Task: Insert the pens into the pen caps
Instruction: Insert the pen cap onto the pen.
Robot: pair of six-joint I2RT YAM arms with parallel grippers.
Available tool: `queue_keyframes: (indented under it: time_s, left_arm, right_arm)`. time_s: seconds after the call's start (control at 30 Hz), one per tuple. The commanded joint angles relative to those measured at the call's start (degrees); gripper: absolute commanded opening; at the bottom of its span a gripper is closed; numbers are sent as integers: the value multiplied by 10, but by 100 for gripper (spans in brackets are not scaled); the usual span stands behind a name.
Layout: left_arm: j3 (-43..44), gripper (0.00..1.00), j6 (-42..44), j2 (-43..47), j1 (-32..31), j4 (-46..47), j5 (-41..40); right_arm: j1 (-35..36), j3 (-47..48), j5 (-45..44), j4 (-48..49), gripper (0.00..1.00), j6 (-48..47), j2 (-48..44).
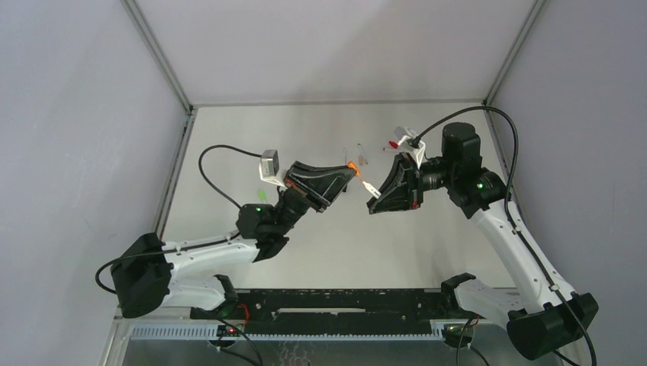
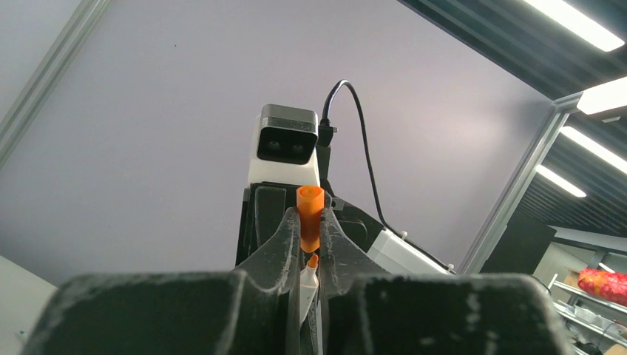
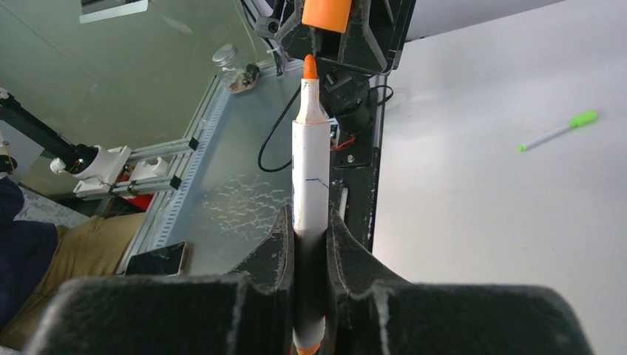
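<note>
Right gripper clamped on the orange-tipped pen, barrel sticking out past the fingers, tip just short of the orange cap ahead. Left gripper pinched that cap. Both arms raised, grippers facing each other above the grey table. A green-capped pen lay to the left.

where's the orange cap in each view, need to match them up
top external: orange cap near centre, above the table.
left wrist: centre, pinched in the left fingers.
right wrist: top edge, partly cut off.
shared landmark: orange-tipped pen, tip aimed at the cap.
</note>
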State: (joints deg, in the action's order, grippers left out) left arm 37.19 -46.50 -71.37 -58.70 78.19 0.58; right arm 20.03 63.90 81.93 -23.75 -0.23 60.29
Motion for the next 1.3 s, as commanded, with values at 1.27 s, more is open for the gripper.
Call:
queue_keyframes:
  time_s: [1.27]
  left_arm:
    - [24, 0, 2, -6, -4, 24, -14]
  right_arm:
    - [0, 4, -40, 45, 0, 44, -3]
